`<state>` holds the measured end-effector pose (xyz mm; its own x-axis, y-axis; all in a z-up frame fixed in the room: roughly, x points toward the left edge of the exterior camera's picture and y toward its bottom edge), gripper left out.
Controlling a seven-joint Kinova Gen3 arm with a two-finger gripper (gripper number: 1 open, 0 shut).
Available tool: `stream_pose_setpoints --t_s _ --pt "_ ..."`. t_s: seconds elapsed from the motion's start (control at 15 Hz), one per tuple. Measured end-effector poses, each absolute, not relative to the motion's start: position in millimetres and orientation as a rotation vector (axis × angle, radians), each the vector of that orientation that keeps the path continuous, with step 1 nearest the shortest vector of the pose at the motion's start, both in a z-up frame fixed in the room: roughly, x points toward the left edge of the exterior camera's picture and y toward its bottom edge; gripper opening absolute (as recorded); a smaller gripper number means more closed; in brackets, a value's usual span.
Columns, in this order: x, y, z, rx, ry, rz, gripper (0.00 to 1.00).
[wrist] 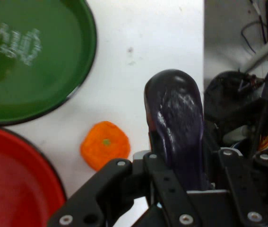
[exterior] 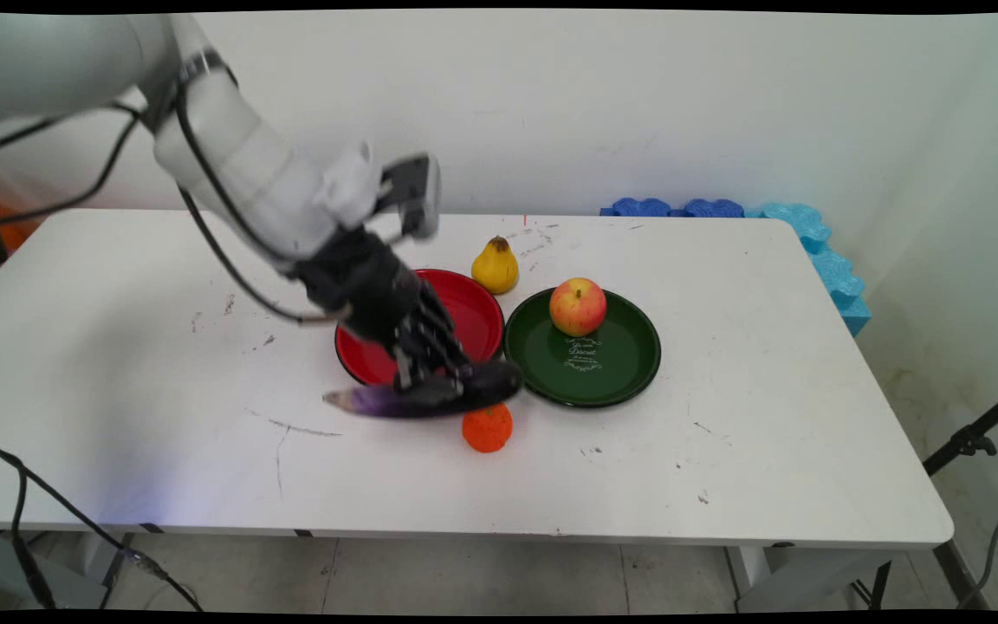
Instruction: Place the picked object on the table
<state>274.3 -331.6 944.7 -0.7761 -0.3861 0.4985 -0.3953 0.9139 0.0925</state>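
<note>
**Gripping a purple eggplant at the red plate's lower edge**

Reaching in from the upper left of the main view, the white arm slants down toward the middle of the table (exterior: 724, 451). Its black end effector (exterior: 430, 374) is closed around a purple eggplant (exterior: 430, 397), which lies roughly level across the frame, pale stem end to the left and rounded dark end to the right. The eggplant sits over the lower rim of the red plate (exterior: 473, 316); whether it touches the table or is just lifted off it is hard to judge from this angle.

In the hand view the eggplant (wrist: 177, 123) runs up from between the fingers (wrist: 164, 189), glossy and dark, with its rounded end pointing toward the top of the frame.

An orange fruit (exterior: 488, 427) stands on the table just below the eggplant's right end, near it but apparently apart. In the hand view the same orange fruit (wrist: 105, 144) sits left of the eggplant, with bare table between them.

Right of the red plate, almost touching it, lies a green plate (exterior: 620, 364) with white lettering in its centre. A red-and-yellow apple (exterior: 578, 306) rests on its upper part. A yellow pear (exterior: 495, 266) stands upright on the table just above the gap between the two plates.

Blue foam pieces (exterior: 819, 251) lie along the table's upper right corner against the wall.
</note>
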Motion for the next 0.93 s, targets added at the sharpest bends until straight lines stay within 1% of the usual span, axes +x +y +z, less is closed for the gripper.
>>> stream_pose_setpoints --t_s 0.4,0.67,0.93 --pt "255.2 -306.3 888.9 0.494 -2.572 0.053 0.00" --pt "248.9 -300.6 858.8 0.456 -2.579 0.080 0.00" --pt "244.5 -300.7 835.9 0.428 -2.584 0.109 0.00"
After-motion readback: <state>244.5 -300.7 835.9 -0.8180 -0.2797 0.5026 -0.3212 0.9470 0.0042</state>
